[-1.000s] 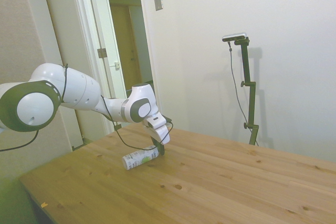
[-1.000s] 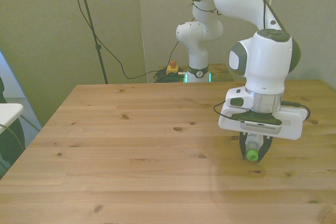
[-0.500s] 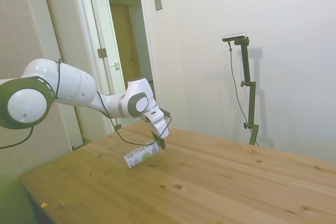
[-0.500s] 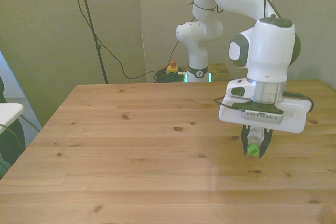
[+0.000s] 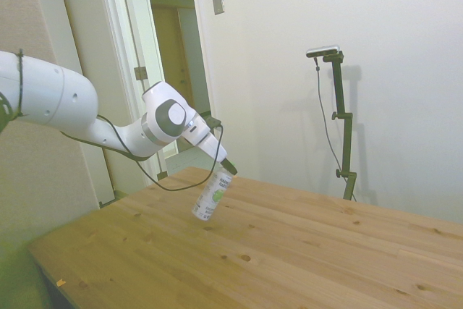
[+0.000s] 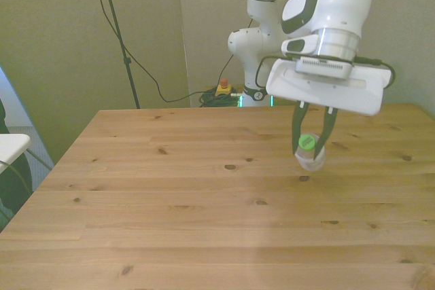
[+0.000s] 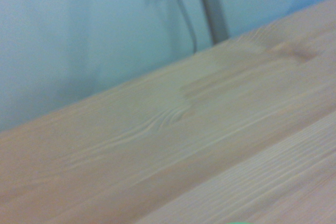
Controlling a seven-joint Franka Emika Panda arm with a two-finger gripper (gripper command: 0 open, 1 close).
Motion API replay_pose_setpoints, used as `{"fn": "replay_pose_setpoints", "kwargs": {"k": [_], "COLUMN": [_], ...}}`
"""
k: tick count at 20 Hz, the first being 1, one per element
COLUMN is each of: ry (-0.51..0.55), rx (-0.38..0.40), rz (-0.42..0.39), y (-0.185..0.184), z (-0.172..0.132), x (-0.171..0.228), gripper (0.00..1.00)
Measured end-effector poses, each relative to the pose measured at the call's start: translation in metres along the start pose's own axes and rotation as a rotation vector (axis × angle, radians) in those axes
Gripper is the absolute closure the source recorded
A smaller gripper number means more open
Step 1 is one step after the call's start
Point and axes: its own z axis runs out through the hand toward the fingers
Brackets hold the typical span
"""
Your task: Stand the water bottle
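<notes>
The wooden table (image 6: 170, 222) lies nearest in the front view, its planks bare toward 6 o'clock. Beyond, at about 2 o'clock from the table's middle, the water bottle (image 6: 309, 154) hangs tilted, green cap (image 6: 306, 142) leaning toward the camera. The gripper (image 6: 312, 142) has its 2 fingers (image 6: 297, 127) closed on the bottle just below the cap. From the side view the bottle (image 5: 212, 196) slants, its base low over or touching the wood; I cannot tell which.

Glossy white arm (image 5: 108, 135), grey joint caps, thin black cable (image 5: 163, 186) looping below.
</notes>
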Motion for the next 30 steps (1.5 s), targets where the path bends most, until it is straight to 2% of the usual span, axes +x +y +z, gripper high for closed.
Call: {"fn": "replay_pose_setpoints", "kwargs": {"k": [3,5,9,14,18,21,25,30], "ry": [0.143,0.232,0.37,0.483,0.55,0.563,0.569,0.571], "rx": [0.063,0.091,0.114,0.155,0.205,0.239,0.309,0.304], "rz": [0.023,0.038,0.073,0.1,0.125,0.128,0.141,0.126], "y": [0.009,0.016,0.03,0.034,0.03,0.021,-0.017,-0.03], "z": [-0.024,-0.028,-0.007,0.013,0.034,0.048,0.032,0.063], "x": [0.024,0.03,0.03,0.029,0.032,0.026,0.028,0.019], "gripper": [1.0,1.0,1.0,1.0,1.0,1.0,1.0,1.0]}}
